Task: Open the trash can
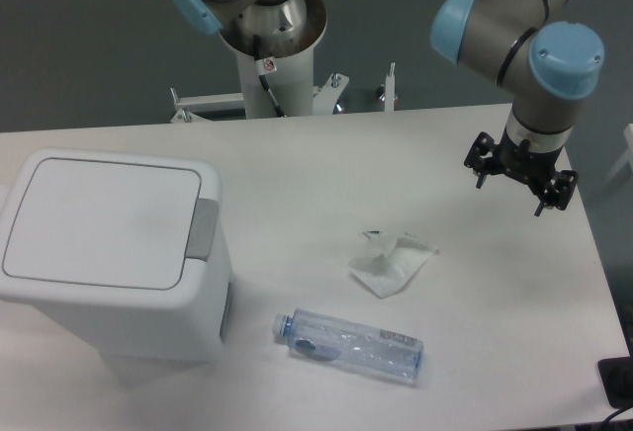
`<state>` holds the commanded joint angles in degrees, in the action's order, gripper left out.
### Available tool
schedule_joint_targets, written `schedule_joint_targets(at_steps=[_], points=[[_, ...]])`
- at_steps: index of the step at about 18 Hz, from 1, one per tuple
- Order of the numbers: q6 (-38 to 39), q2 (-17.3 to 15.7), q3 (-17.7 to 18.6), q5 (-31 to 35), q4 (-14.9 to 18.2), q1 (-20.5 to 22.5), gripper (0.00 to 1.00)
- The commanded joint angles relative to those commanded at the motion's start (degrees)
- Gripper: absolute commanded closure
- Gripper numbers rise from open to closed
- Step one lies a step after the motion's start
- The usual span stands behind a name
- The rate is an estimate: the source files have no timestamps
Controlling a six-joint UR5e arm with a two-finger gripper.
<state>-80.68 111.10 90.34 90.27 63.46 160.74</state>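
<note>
Where the table edge lies nearest the camera, a clear plastic bottle rests on its side at about six o'clock from the table's centre, its cap end pointing toward nine o'clock and a label band near its other end. Just beyond it, toward the centre, lies a crumpled white tissue, apart from the bottle. At nine o'clock stands the trash can, a white boxy bin with rounded corners and the largest object present; its flat lid lies closed and level, and the grey push button sits on the rim at the lid's three-o'clock side, facing the tissue. At three o'clock, well apart from the bin, the gripper hangs above the table surface, pointing downward, holding nothing; its fingers appear as small dark prongs, and they are spread wide apart. Farthest, at twelve o'clock, the arm's grey mounting column rises behind the table's far edge.
</note>
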Motion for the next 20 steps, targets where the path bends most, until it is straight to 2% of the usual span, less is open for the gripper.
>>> schedule_joint_targets(at_steps=[3,7,11,14,20], points=[[2.18,-1.67,2.28,-0.35,-1.50,0.01,0.00],[5.10,-2.46,2.38,-1.14,-1.33,0.10,0.00],[5.10,-2.37,2.56,-9.13,-1.59,2.20,0.00],[5.36,-2.46,2.91,-9.93,-1.15,2.03,0.00],[16.51,-3.17,3.00,-15.90,-0.62,-0.42,0.00]])
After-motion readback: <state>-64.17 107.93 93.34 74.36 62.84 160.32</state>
